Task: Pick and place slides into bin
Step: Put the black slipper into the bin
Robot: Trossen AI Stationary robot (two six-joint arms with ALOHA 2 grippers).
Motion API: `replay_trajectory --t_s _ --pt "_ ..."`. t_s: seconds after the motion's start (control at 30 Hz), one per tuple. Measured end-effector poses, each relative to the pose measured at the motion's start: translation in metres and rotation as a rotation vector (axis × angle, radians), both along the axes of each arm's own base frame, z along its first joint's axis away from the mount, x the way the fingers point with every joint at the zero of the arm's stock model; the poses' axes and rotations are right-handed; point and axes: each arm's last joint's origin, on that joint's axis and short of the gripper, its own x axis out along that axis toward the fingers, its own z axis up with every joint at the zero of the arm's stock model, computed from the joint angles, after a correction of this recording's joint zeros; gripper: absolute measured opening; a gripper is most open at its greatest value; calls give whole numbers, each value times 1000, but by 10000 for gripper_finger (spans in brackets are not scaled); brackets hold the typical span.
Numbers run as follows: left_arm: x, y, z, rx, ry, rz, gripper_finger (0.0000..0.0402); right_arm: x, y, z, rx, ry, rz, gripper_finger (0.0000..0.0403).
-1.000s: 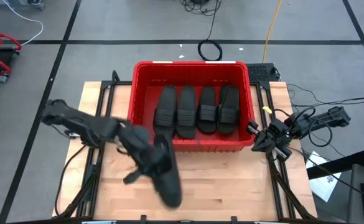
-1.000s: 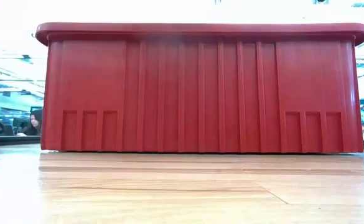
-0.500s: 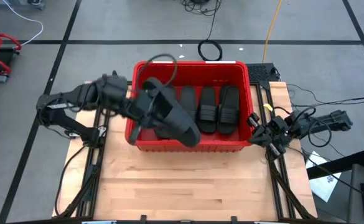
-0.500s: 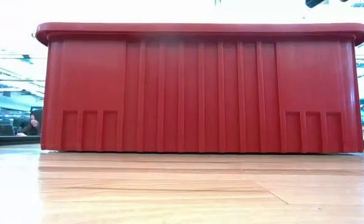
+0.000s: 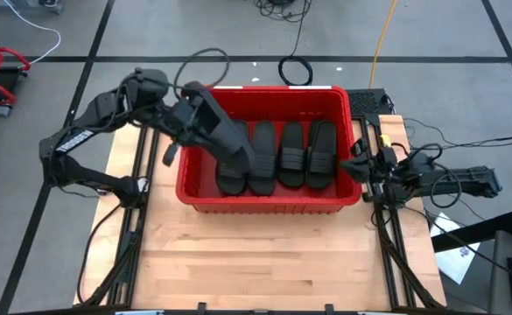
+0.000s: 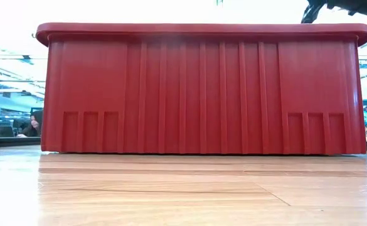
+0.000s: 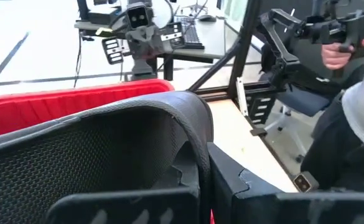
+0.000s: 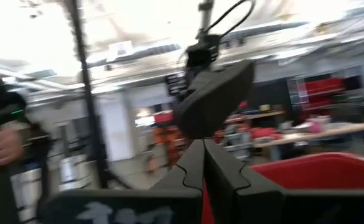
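The red bin [image 5: 269,204] stands at the table's far middle; the low view shows its near wall [image 6: 202,94]. Several black slides [image 5: 292,154] lie abreast on its floor. My left gripper [image 5: 194,118] is over the bin's far left corner, shut on another black slide [image 5: 231,140], which also shows in the left wrist view [image 7: 94,155]. My right gripper [image 5: 358,166] is shut and empty just outside the bin's right rim; its closed fingers [image 8: 201,171] show in the right wrist view. My left gripper holds the slide near its middle, pinched between the two fingers, which come at it from the table's left. The sole's edge [image 7: 191,143] lies right beside the fingers. The slide slants down toward the bin's leftmost slide; whether its low end [image 5: 245,163] touches, I cannot tell.
Bare wooden table [image 5: 264,262] lies in front of the bin. Black frame rails run along both table sides [image 5: 131,254]. A person's hand [image 7: 340,53] holds a dark device beyond the table's near edge, and a hand [image 8: 1,146] also shows in the right wrist view.
My left gripper has carried the slide from above the near table, up and toward the far edge, over the bin's near wall to its far left corner, turning on the way. The slide now slants down into the bin. My right gripper has gone a little toward the far edge.
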Motion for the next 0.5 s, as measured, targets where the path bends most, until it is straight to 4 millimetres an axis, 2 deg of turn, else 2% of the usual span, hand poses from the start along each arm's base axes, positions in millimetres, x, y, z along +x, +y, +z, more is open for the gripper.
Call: replay_trajectory --t_s 0.1,0.23,0.4,0.5 --pt "2 15 -6 -11 -7 -40 1 0 -4 0 18 2 -72 0" --pt "17 36 -18 -38 4 -93 1 0 -7 -1 27 6 -114 0" --pt "44 65 -27 -54 5 -130 1 0 -10 -3 22 28 -141 0" --pt "67 80 -27 -74 -7 -176 1 -2 -11 -5 -8 53 -111 0"
